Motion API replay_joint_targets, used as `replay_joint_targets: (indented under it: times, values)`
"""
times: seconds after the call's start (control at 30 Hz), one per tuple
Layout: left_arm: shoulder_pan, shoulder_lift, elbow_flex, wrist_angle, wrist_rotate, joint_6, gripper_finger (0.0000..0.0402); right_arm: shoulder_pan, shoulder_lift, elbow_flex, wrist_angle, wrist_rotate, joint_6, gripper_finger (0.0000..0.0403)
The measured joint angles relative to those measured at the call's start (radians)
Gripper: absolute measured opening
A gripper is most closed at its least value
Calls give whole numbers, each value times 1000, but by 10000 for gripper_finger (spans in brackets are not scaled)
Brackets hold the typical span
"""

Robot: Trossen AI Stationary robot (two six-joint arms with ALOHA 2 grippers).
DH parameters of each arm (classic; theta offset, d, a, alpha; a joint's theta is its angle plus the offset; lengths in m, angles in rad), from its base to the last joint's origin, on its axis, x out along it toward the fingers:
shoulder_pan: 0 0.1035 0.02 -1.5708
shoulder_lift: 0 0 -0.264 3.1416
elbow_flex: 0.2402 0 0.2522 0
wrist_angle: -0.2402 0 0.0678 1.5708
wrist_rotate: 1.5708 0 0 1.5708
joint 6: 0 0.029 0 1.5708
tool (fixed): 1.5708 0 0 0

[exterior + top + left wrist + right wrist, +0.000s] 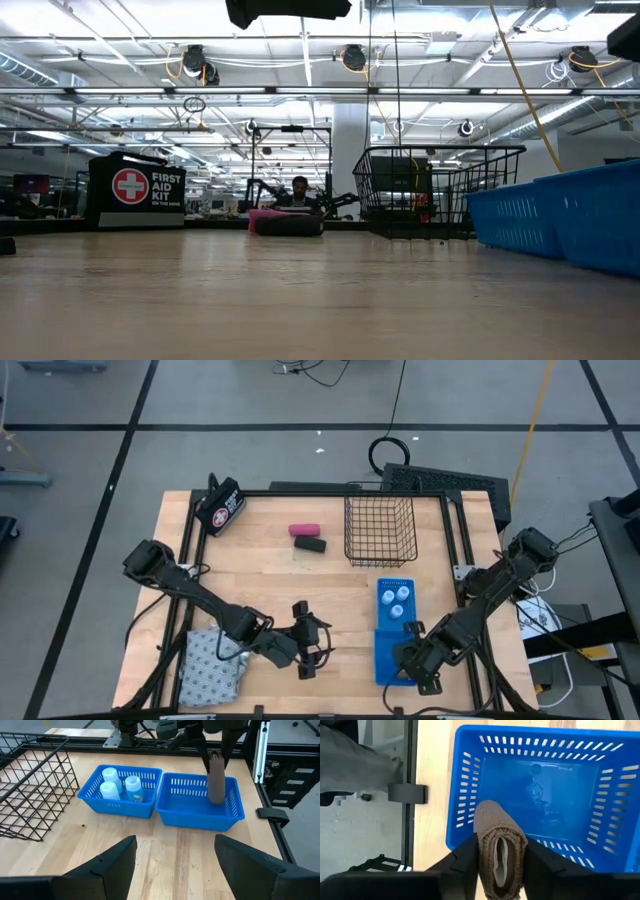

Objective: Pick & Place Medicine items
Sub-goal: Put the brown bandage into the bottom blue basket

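Brown roll, a finger-sized oblong piece, hangs upright between the fingers of the right gripper, which press on it from both sides, directly over the near blue tray, whose floor looks bare. From across the table it shows dangling into the tray's mouth, its lower end below the rim. The neighbouring blue tray already holds the three small white bottles. The pink piece and the black piece lie touching side by side near the wire basket, and the patterned pouch lies at the table's near left corner under the left arm.

The step looks like a release into the tray. Doing it well probably means keeping the roll centred away from the slotted walls, lowering until its end is close to the floor, then opening evenly so it tips flat rather than bouncing out.

The left gripper hovers over bare wood mid-table, fingers spread wide, holding nothing.
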Motion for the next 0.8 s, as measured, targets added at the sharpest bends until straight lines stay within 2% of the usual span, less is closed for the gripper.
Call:
replay_joint_targets:
  times: [0.17,0.37,0.8]
  values:
    - [0,0,0,-2,0,2,264,0,0,-27,0,2,0,150]
    - [0,0,0,-2,0,2,269,-12,0,-52,-1,2,24,174]
    - [0,0,0,-3,0,1,255,-31,0,-53,22,6,-29,180]
